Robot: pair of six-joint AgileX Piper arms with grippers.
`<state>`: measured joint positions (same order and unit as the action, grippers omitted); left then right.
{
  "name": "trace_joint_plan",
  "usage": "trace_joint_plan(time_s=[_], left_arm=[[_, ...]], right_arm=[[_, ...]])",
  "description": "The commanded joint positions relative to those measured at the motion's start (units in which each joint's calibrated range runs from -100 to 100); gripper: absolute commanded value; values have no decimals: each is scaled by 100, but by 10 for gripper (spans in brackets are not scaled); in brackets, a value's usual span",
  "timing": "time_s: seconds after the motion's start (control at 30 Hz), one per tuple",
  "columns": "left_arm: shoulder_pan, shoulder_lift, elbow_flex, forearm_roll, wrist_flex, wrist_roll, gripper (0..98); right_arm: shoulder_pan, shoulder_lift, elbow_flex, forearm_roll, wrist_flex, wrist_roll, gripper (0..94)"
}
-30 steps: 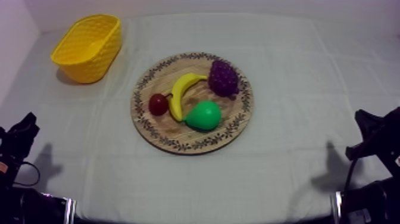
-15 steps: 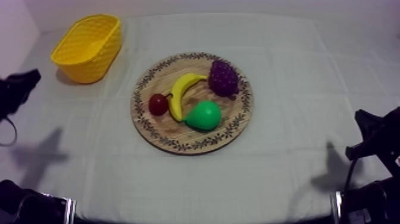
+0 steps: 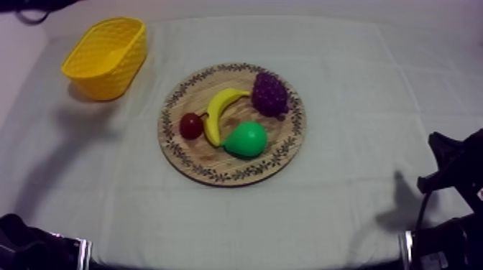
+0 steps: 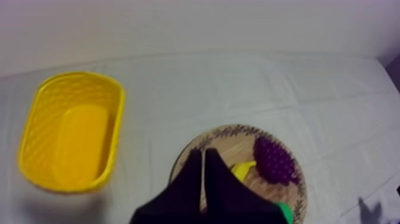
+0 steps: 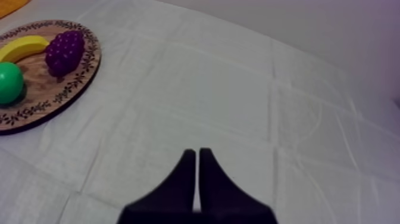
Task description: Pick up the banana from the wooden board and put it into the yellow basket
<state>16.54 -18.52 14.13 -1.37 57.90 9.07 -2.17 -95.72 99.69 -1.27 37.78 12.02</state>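
- The banana (image 3: 219, 111) lies on the round board (image 3: 287, 154), near the middle of it, its curve bending around the pear.
- The small red fruit sits just beside the banana, on the side of the board facing the basket (image 3: 104, 57).
- The pear (image 3: 246, 138) rests against the banana's lower end, and the grapes (image 3: 270, 93) lie close to its upper tip.
- The basket stands on the cloth (image 3: 359, 86) at the far left of the table, well apart from the board, with nothing inside it.
- The left gripper (image 4: 203, 152) has its two fingers pressed together into a narrow wedge and grips nothing.
- From the left wrist, that wedge points at the basket-side part of the board (image 4: 229, 138), with the banana (image 4: 244, 170) and grapes (image 4: 274, 159) just beyond it and the basket (image 4: 71, 137) off to the side.
- A dark part of the left arm (image 3: 29, 6) shows beyond the basket at the far left edge of the table.
- The right gripper (image 5: 197, 152) also has its fingers together on nothing, over bare cloth and well away from the board (image 5: 77, 80).
- The right arm (image 3: 454, 169) sits low at the right side of the table.
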Motion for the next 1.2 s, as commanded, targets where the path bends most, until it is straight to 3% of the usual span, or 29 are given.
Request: trace_joint_plan(time_s=[0.0, 0.2, 0.57, 0.73, 1.17], left_arm=[[131, 1291, -1750, 4, 378, 13, 1], [378, 2261, -2325, 75, 694, 63, 1], [592, 3076, -1808, 352, 816, -320, 6], [683, 3370, -1563, 438, 1024, -348, 8], [938, 3859, -1286, 718, 625, -215, 23]], right_arm=[[2, -3, -3, -2, -4, 1, 2], [2, -3, -3, -2, -4, 1, 2], [-3, -3, -3, -2, -4, -3, 2], [-5, -3, -3, -2, -4, -3, 2], [-19, -3, -3, -2, -4, 0, 2]])
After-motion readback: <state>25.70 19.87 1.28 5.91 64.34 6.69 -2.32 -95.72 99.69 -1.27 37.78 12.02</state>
